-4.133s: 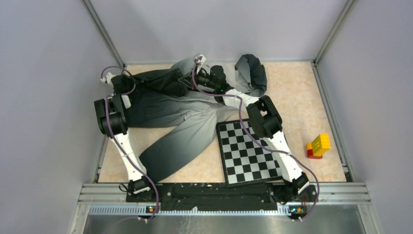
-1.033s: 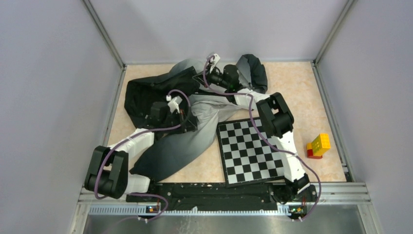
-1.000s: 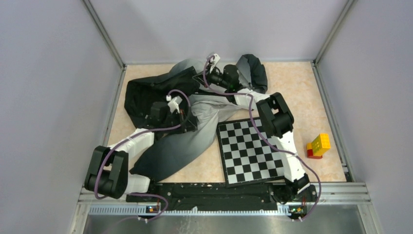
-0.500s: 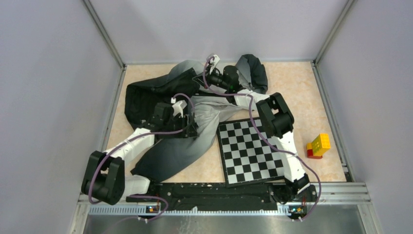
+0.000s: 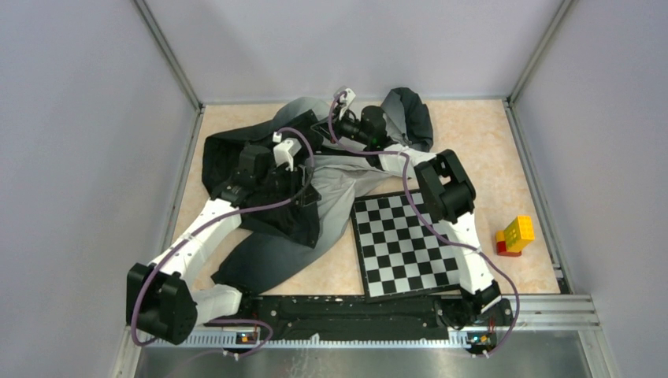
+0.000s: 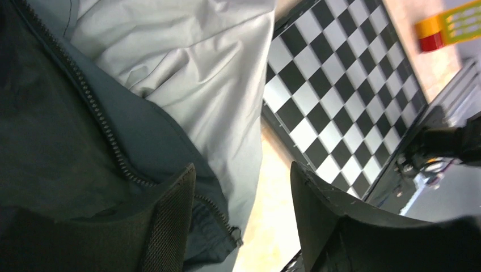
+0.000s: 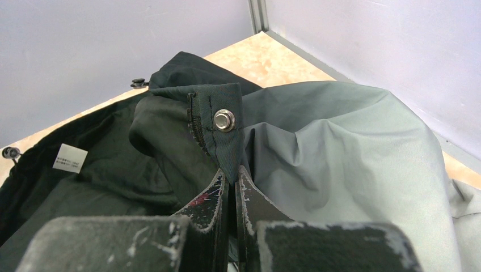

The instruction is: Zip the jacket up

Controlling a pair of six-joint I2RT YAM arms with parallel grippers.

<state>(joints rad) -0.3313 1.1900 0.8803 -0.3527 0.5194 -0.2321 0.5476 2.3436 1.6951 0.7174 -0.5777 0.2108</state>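
Pinching one corner of the jacket (image 5: 276,256), the right gripper (image 7: 230,177) has its fingers pressed together on fabric just below one metal snap (image 7: 224,120). The left gripper (image 6: 241,178) has its two fingers spread and grips nothing. One zipper edge (image 6: 93,107) runs under the finger at that view's left. A strip of bare table (image 6: 269,215) shows between the fingers, with one chessboard (image 6: 340,85) beyond it. The jacket sprawls over the table's far left. One block stack (image 5: 514,235) sits well apart, with bare table around it.

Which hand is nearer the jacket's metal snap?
Right. The right hand is shut on the jacket edge just below the snap; the left hand is open by the zipper, beside the chessboard.
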